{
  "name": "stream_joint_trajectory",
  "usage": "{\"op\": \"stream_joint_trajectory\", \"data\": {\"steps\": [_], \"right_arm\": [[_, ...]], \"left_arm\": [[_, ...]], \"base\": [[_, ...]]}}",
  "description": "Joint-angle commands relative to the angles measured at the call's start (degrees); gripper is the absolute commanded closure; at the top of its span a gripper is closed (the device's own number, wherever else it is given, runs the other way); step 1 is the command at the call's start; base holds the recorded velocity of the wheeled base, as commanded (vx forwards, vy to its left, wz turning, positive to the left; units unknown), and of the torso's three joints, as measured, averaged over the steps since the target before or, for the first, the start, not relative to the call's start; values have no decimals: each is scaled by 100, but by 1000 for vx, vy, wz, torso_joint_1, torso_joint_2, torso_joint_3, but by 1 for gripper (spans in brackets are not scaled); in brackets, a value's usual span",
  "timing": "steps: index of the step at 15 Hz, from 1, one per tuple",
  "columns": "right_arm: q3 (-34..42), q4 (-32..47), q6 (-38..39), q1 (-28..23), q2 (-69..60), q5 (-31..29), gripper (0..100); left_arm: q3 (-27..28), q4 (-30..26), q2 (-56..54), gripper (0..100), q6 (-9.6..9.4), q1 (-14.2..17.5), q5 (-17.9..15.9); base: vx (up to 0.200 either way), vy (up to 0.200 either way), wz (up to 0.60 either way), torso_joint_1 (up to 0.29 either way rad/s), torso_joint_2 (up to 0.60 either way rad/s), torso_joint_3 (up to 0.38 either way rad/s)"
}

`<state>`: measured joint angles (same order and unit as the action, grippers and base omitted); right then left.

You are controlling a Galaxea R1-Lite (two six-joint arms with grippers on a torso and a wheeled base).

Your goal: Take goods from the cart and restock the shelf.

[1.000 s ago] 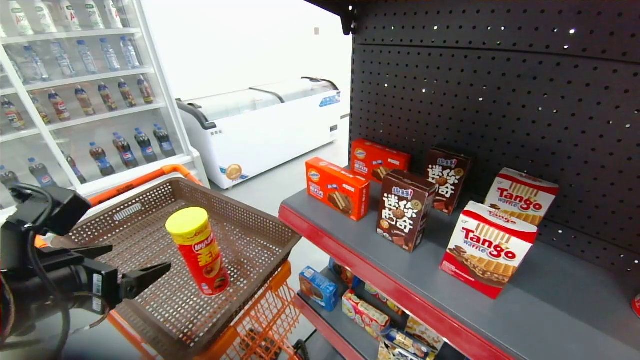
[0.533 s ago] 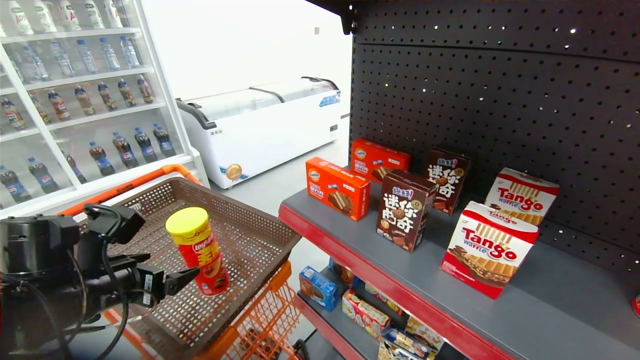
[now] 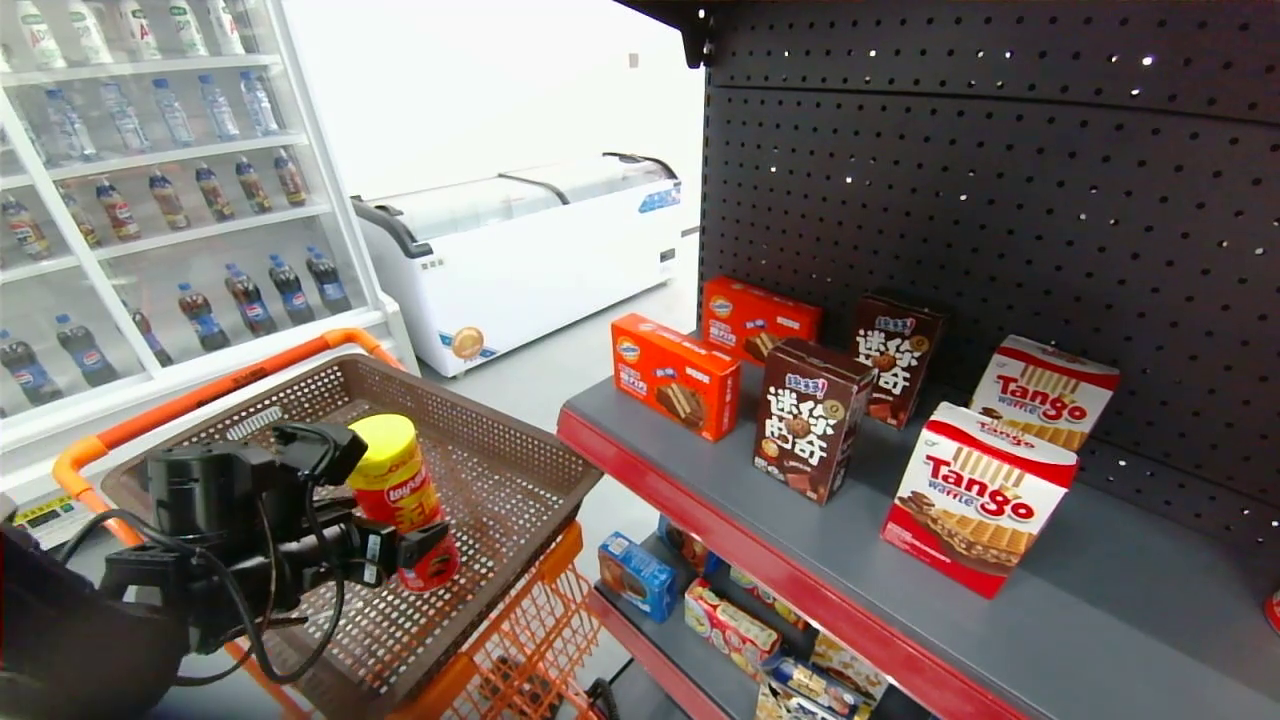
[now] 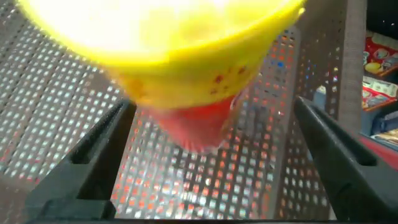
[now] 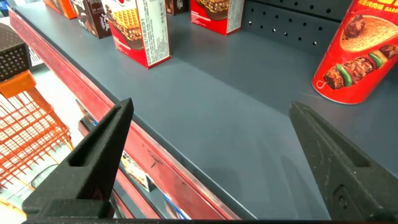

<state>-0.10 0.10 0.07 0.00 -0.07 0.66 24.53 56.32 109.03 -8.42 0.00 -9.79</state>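
Upright in brown basket [image 3: 480, 425] atop orange cart [image 3: 520, 640]: chip can [image 3: 400, 495], yellow lid, red body. Straddled low down by L end effector [image 3: 408, 528], open, one finger each side of can. In head view, near finger [image 3: 425, 545] crossing in front of can's lower part. From L wrist cam, can sitting btwn the two black fingers [image 4: 93, 155] w/ gaps visible both sides of red body. Not clamped, nothing gripped.

Above grey shelf [image 5: 236, 118], by its red front edge: R end effector [image 5: 211, 106], spread wide, empty. Beyond it on shelf, a red canister [image 5: 357, 50] w/ food pics, standing. Further along, wafer box [image 5: 140, 31].

Lined up on shelf in head view, all upright, in pairs front and back: orange boxes [image 3: 675, 375], brown boxes [image 3: 810, 420], red-and-white wafer boxes [image 3: 975, 495]. Below, lower shelf [image 3: 650, 625] stocked w/ assorted packs.

Off behind cart: glass-door fridge [image 3: 60, 230] w/ bottles, white chest freezer [image 3: 520, 260].
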Motion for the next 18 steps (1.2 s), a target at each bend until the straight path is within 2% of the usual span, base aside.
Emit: {"op": "stream_joint_trajectory", "data": {"steps": [1,4,9,10,13,14,16,18], "right_arm": [[1,-1,1,0,7,4,0],[1,-1,1,0,7,4,0],[1,-1,1,0,7,4,0],[1,-1,1,0,7,4,0],[1,-1,1,0,7,4,0],[1,-1,1,0,7,4,0],[1,-1,1,0,7,4,0],[1,-1,1,0,7,4,0]], "left_arm": [[61,362,602,0,-1,-88,3],[237,749,936,0,-1,-123,12],[325,960,1147,0,-1,-97,21],[369,1021,1155,100,-1,-97,21],[430,828,1103,100,-1,-97,232],[465,670,936,100,51,-105,276],[342,582,312,100,104,-88,232],[395,142,-260,100,78,-97,223]], "base": [[0,0,0,0,0,0],[0,0,0,0,0,0],[0,0,0,0,0,0],[0,0,0,0,0,0],[0,0,0,0,0,0],[0,0,0,0,0,0],[0,0,0,0,0,0],[0,0,0,0,0,0]]}}
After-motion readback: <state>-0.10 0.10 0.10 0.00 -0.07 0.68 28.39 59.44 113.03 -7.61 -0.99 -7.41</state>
